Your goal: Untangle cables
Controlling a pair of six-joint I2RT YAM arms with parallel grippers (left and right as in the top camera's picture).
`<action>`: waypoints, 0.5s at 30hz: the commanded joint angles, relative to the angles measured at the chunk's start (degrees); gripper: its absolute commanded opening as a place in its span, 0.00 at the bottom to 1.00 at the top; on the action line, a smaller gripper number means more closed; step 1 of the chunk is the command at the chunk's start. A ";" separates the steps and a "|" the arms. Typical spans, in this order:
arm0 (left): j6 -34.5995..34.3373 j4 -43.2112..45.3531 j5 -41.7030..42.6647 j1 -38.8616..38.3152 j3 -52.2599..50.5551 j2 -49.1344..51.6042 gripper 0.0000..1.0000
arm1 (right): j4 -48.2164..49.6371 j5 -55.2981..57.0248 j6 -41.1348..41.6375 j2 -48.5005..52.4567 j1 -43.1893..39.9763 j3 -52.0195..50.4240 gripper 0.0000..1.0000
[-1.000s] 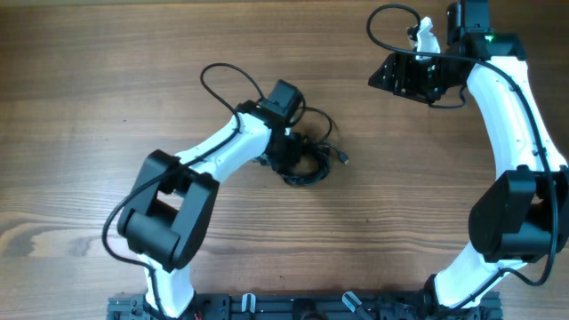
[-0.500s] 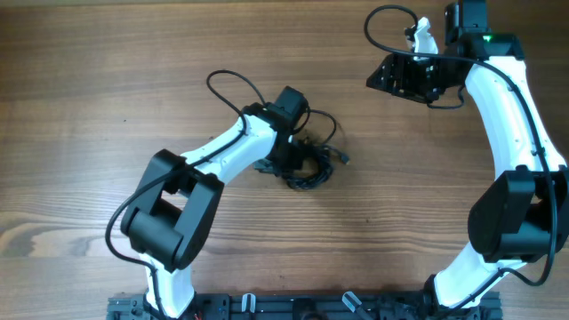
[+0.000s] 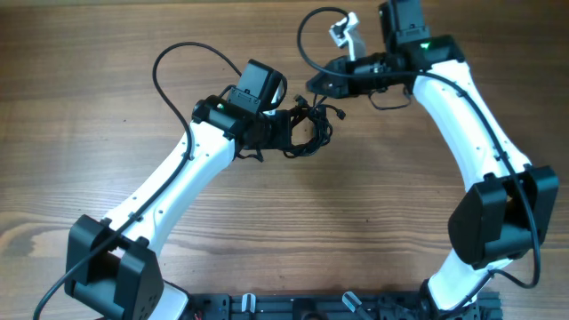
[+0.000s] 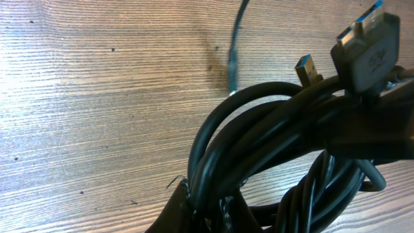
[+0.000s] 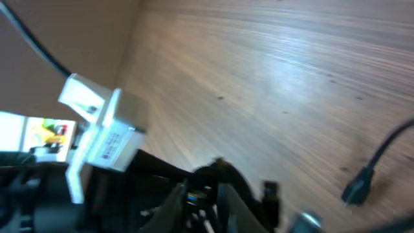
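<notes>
Overhead view: The cables (image 3: 311, 133) hang bunched in a tangle above the wooden table (image 3: 107, 71), slightly above the centre, between the two arms. The left gripper (image 3: 280, 133) meets the left side of the tangle, with its jaws pressed together on the bundle. The right gripper (image 3: 322, 86) reaches in from the upper right. Its tip is just above the loose plug ends at the top of the tangle. This view does not show whether it touches them.

Left wrist view: The bundle fills the lower right of the frame, close to the camera, with several black cords running side by side and twisting together. A flat plug (image 4: 309, 70) with a blue insert and a wide plug (image 4: 369, 48) stick up from the bundle. Bare table shows at left.

Right wrist view: The picture is blurred. A white bracket (image 5: 97, 139) sits at left and a cord end (image 5: 357, 188) hangs above the table at lower right. The fingers appear only as dark shapes along the bottom edge, so I cannot tell whether they are spread or closed
</notes>
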 commanded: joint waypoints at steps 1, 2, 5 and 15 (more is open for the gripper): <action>-1.99 0.37 1.16 -0.04 1.03 -1.29 0.04 | 0.85 -5.09 1.09 -1.70 0.07 0.81 0.07; -2.05 0.46 1.16 -0.04 1.03 -1.29 0.04 | 0.57 -5.07 1.05 -1.73 0.07 0.81 0.04; -3.34 0.92 1.42 -0.04 1.03 -1.29 0.04 | -1.38 -4.20 0.35 -1.70 0.28 0.81 0.04; -3.34 1.05 3.80 -0.04 1.03 -1.29 0.04 | -2.54 3.61 1.11 -1.70 4.48 0.79 0.04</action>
